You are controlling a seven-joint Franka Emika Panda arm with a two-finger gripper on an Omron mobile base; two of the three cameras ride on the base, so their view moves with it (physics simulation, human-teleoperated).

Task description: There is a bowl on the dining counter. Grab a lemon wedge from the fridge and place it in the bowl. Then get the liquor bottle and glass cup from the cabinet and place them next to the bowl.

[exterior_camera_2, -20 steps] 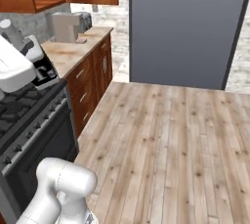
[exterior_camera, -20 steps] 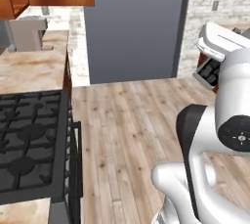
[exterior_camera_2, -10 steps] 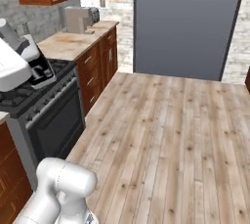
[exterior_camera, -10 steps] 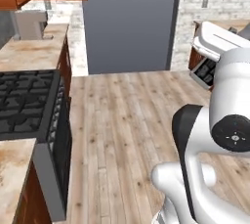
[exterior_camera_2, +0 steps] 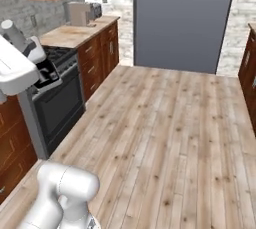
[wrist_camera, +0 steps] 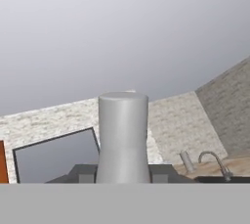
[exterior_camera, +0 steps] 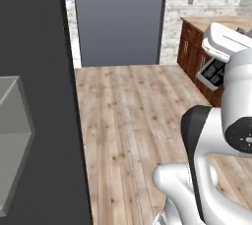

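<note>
ITEM: glass cup (wrist_camera: 123,137), task's thing
- Loc: upright btw the fingers (wrist_camera: 84,173) in hand view; in right base view carried high at far left (exterior_camera_2: 11,30), tilted, over the floor, off any worktop
- Grip: fingers part-closed, one each side of the cup base, apparently clamped on it; contact line itself hidden by lower edge of view
- Shape/material: plain cylinder, slightly waisted, flat rim; smooth pale grey, no handle, no ribbing; prob. slick to hold

SURROUNDS
- door in far wall: tall flat grey slab, matte, shut
- floor (exterior_camera_2: 165,138): light wood planks, knotty grain
- worktop (exterior_camera_2: 75,33): beige stone-look top on red-brown wood cabinets, boxy small appliance (exterior_camera_2: 80,13) at far end
- fridge: dark panel (exterior_camera: 44,96), flat, near-black, v. close at left of left base view, w/ translucent box (exterior_camera: 12,135) on it
- brick wall (wrist_camera: 180,120), pale & rough; curved metal tap (wrist_camera: 215,162) at lower right of hand view

RISKS (judged)
- Slip: smooth wall + low grip near base; a jolt or sharp turn of base could tip or drop the cup onto floor
- Knock: dark panel close on left, worktop corners on both sides; wide arm swing could strike cup or hand
- Set-down: cup carried tilted; if not levelled before release beside bowl, likely to topple
</note>
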